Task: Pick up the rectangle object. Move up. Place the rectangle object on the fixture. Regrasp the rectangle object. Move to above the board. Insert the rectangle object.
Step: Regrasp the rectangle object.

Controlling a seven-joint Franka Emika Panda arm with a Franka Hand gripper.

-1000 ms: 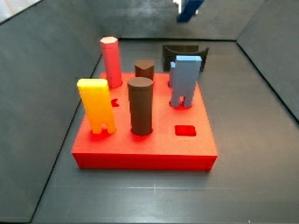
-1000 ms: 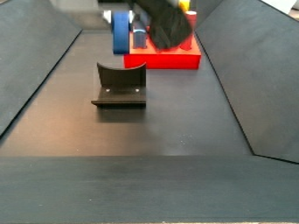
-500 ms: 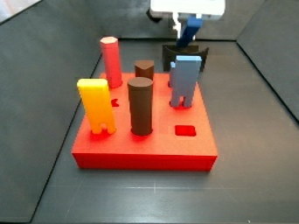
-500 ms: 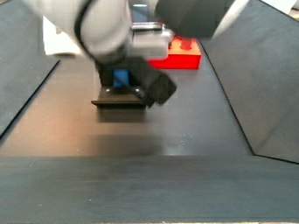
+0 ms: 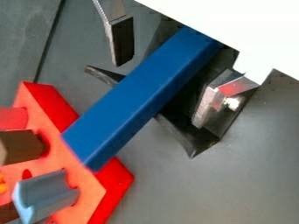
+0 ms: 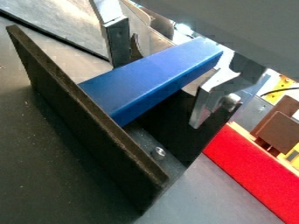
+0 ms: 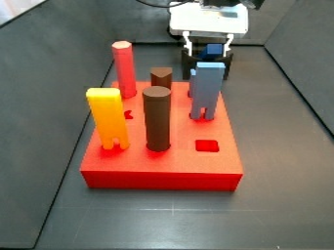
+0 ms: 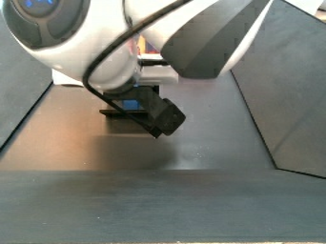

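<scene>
The rectangle object [image 5: 146, 92], a saturated-blue bar, lies across the black fixture [image 5: 197, 138], resting between its raised sides; the bar [image 6: 152, 79] on the fixture [image 6: 82, 109] shows in both wrist views. My gripper [image 5: 170, 83] straddles the bar, open, with a gap between each silver finger [image 5: 121, 35] and the blue faces. In a side view the gripper [image 7: 209, 46] hangs low behind the red board [image 7: 156, 168], over the fixture [image 7: 205, 59]. In a side view the arm covers most of the fixture [image 8: 125, 113]; a bit of blue bar [image 8: 129, 103] shows.
On the board stand a red peg [image 7: 124, 68], a yellow peg [image 7: 104, 117], a dark brown cylinder, a dark brown rounded-triangle peg, and a light-blue peg [image 7: 206, 90]. A rectangular hole [image 7: 206, 146] opens near the board's front right. Sloped grey walls [image 7: 294, 88] flank the floor.
The gripper came down from high above to the fixture with the blue bar. The bar now lies in the fixture and the fingers stand apart from it.
</scene>
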